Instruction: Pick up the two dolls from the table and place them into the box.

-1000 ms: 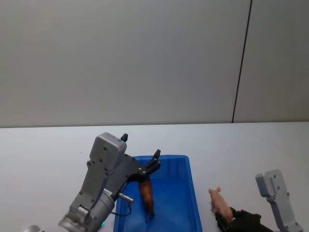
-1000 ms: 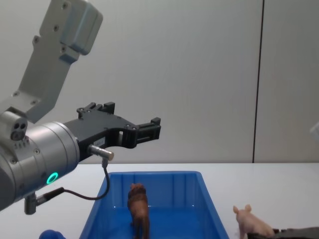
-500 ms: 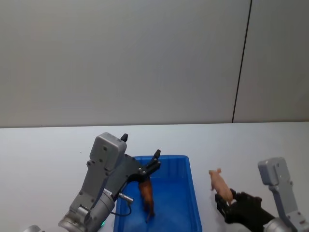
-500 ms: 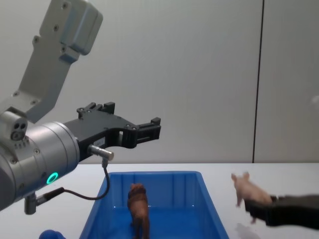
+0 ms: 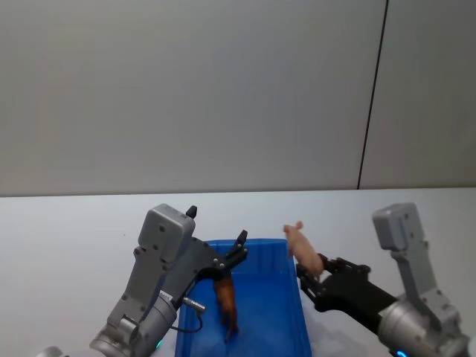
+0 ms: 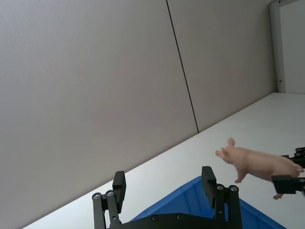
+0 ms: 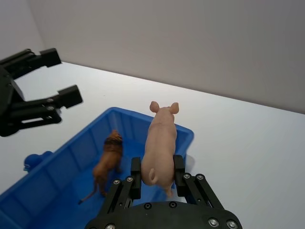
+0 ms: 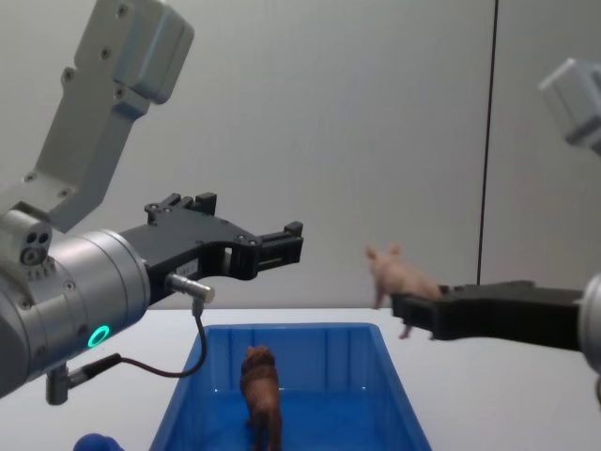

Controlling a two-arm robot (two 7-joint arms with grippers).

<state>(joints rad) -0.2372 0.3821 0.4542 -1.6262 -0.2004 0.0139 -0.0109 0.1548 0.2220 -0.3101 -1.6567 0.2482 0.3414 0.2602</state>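
Right gripper [image 5: 309,277], head view: clamped on the pig [image 5: 301,244], which juts up beyond its fingertips, raised off the table [image 5: 67,238]; the box [image 5: 260,243] lies just to its left, right rim below the fingers.
Lion [image 5: 227,301], head view: inside the box, lower left of the right gripper; one doll appears delivered.
Left gripper [image 5: 236,253], head view: fingers spread, empty, poised above the box, over the lion.
Left wrist view: pig [image 6: 252,161] in mid-air ahead of the left gripper's parted fingers, box [image 6: 188,198] edge between them.
Right wrist view: pig's hindquarters pinched between the fingers, snout pointing away; lion [image 7: 107,162] on the box floor beneath, off to one side.
Chest view: right arm stretched level, pig [image 8: 394,272] at its tip, above the box's right wall; left arm bent, elbow high.
Remaining, by judgement: bring the pig over the box and let go.
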